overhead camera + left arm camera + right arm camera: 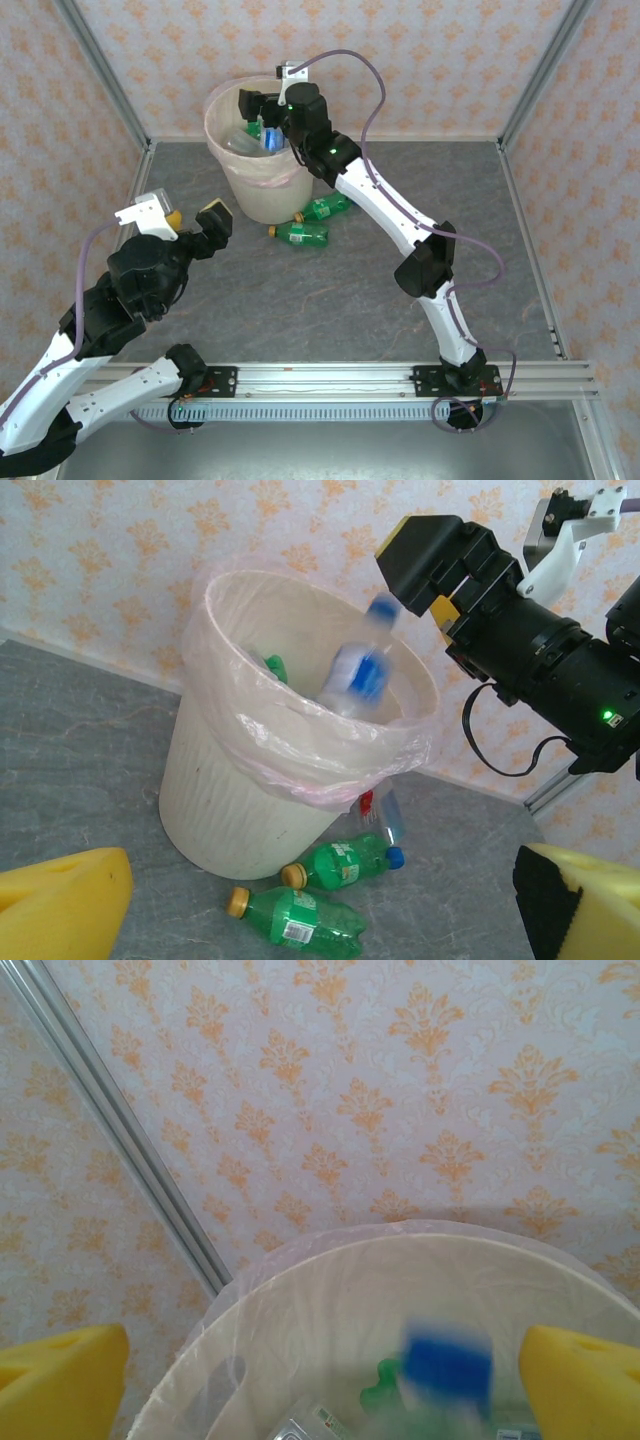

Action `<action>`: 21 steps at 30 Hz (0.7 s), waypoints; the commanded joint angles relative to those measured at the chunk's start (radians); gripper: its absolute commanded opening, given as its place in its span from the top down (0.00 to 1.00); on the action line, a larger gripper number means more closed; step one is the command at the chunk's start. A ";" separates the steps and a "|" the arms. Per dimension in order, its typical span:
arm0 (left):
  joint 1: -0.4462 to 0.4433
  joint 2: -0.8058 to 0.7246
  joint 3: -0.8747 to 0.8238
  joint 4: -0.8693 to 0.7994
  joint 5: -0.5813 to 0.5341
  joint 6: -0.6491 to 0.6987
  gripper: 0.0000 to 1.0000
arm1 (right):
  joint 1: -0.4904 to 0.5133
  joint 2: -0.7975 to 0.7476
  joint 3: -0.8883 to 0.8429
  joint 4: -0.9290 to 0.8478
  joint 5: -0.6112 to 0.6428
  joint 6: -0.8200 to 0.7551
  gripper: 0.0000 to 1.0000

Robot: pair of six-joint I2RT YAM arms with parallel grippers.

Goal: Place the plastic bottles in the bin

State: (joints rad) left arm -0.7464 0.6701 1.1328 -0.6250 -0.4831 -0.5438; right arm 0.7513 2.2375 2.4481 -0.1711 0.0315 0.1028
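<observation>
The cream bin [250, 192] with its pinkish liner stands at the back left of the table. My right gripper [265, 115] hovers over its mouth, open. A blurred clear bottle with a blue cap and label [360, 675] is in mid-air just inside the rim [400, 1235], free of the yellow pads [585, 1385]. A green bottle [380, 1385] and a clear one lie inside the bin. My left gripper [190, 215] stands open and empty left of the bin. Two green bottles [300, 234] [327, 207] lie on the table at the bin's base.
In the left wrist view, a yellow-capped green bottle [300, 915] lies nearest. Behind it is another green one [345, 860] with a blue cap showing at its far end. A clear bottle with a red label [385, 815] rests against the bin [215, 800]. Patterned walls enclose the table.
</observation>
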 commanded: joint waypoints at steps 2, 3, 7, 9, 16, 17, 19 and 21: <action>-0.006 0.004 0.021 -0.011 0.003 0.027 0.01 | 0.003 -0.028 0.035 0.018 0.022 -0.014 0.00; -0.006 0.003 0.021 -0.013 0.002 0.026 0.01 | 0.003 -0.030 0.035 0.017 0.024 -0.014 0.00; -0.006 0.003 0.023 -0.014 0.003 0.022 0.01 | 0.005 -0.037 0.032 0.012 0.027 -0.014 0.00; -0.006 0.003 0.021 -0.013 0.005 0.022 0.01 | 0.005 -0.039 0.032 0.008 0.029 -0.017 0.00; -0.006 0.002 -0.002 0.001 0.024 0.020 0.01 | 0.005 -0.077 0.014 -0.020 0.057 -0.015 0.00; -0.007 0.004 -0.007 0.006 0.035 0.019 0.01 | 0.005 -0.089 0.002 -0.022 0.064 -0.012 0.00; -0.006 0.006 -0.017 0.013 0.051 0.019 0.01 | 0.005 -0.117 -0.027 -0.029 0.080 -0.005 0.00; -0.007 0.012 -0.033 0.019 0.061 0.016 0.01 | 0.005 -0.153 -0.066 -0.033 0.092 0.004 0.00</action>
State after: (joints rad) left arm -0.7467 0.6720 1.1229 -0.6178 -0.4519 -0.5407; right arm 0.7521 2.1941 2.4062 -0.1959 0.0799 0.1032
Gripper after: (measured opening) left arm 0.991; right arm 0.996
